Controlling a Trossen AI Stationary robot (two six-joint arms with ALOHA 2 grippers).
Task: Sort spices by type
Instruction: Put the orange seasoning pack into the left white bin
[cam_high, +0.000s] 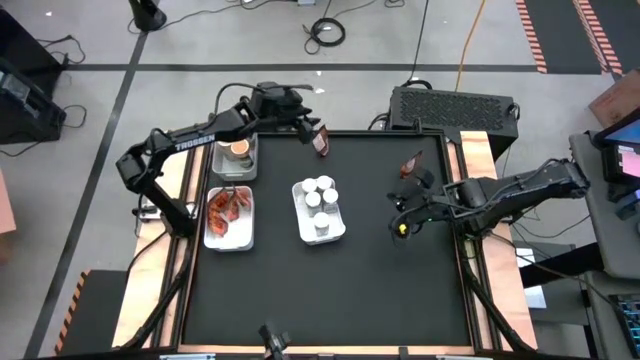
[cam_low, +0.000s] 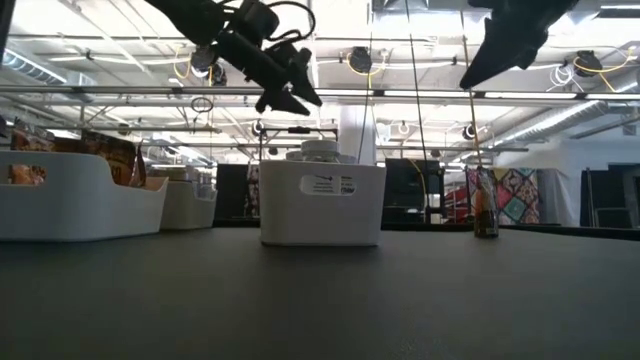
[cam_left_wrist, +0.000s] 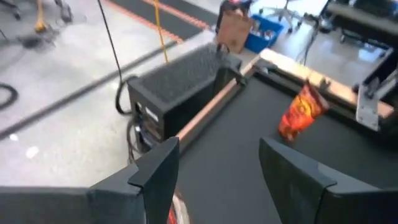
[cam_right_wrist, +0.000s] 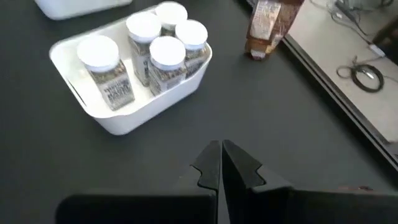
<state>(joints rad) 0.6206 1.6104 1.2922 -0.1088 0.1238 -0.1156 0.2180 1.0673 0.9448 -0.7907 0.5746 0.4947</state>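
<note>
One reddish-brown packet (cam_high: 320, 142) stands on the black table near its far edge, also seen in the right wrist view (cam_right_wrist: 267, 28). My left gripper (cam_high: 311, 128) hangs open well above it (cam_low: 295, 95), touching nothing (cam_left_wrist: 217, 149). A second packet (cam_high: 411, 165) stands upright at the far right (cam_low: 485, 215) (cam_left_wrist: 301, 112). White-capped jars (cam_right_wrist: 149, 53) fill the centre tray (cam_high: 335, 232). My right gripper (cam_high: 400, 220) is shut and holds nothing (cam_right_wrist: 222, 155), raised over the table's right side.
At the left, a tray (cam_high: 213, 240) holds red packets and a farther tray (cam_high: 250, 170) holds an orange-topped tub (cam_high: 239, 149). A dark ribbed box (cam_high: 455, 105) sits behind the table's far edge. Bare black table lies near and between the trays.
</note>
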